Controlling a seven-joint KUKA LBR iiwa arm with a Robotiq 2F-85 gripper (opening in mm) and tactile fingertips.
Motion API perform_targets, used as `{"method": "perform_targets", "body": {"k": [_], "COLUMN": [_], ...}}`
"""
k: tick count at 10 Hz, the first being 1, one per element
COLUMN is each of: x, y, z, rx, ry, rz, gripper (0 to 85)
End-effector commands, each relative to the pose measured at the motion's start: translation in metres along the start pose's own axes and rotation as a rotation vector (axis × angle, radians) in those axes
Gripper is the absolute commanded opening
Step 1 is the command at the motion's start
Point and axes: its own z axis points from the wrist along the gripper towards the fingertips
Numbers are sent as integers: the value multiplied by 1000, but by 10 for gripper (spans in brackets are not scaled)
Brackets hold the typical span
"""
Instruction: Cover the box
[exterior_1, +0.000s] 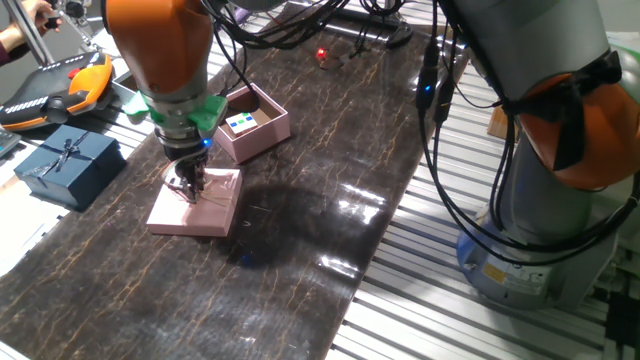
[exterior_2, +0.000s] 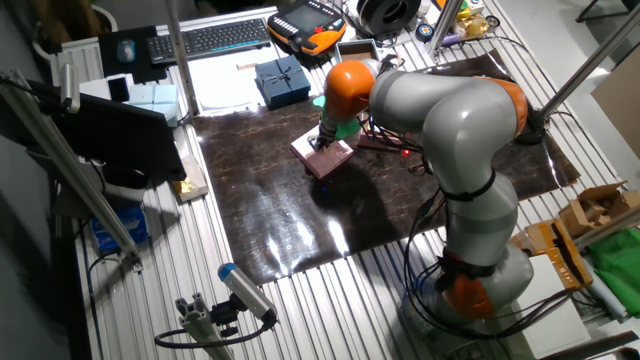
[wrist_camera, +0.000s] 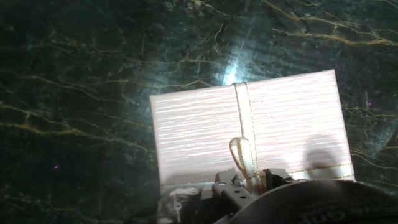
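Observation:
The pink lid (exterior_1: 205, 210) lies flat on the dark marbled mat (exterior_1: 300, 250), its thin gold ribbon and bow facing up. My gripper (exterior_1: 190, 188) comes straight down onto the lid's top, fingers part open at the bow. In the hand view the lid (wrist_camera: 280, 124) fills the centre right, and the bow loop rises into my gripper (wrist_camera: 252, 183) at the bottom edge. The open pink box (exterior_1: 272, 134) stands just behind and to the right of the lid, holding a puzzle cube with coloured squares. From the other fixed view, the lid (exterior_2: 328, 157) sits under my gripper (exterior_2: 326, 143).
A dark blue box with a bow (exterior_1: 68, 163) sits left of the mat. An orange and black teach pendant (exterior_1: 60, 85) lies behind it. A small red light (exterior_1: 321, 54) glows at the mat's far end. The arm's base (exterior_1: 560, 200) and cables stand on the right.

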Motion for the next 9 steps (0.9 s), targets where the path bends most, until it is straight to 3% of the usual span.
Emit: {"method": "perform_targets", "body": {"k": [1, 9], "x": [0, -3], "y": [0, 0], "z": [1, 5], "rx": [0, 6], "ry": [0, -10], "rz": [0, -2], "gripper": [327, 243]}}
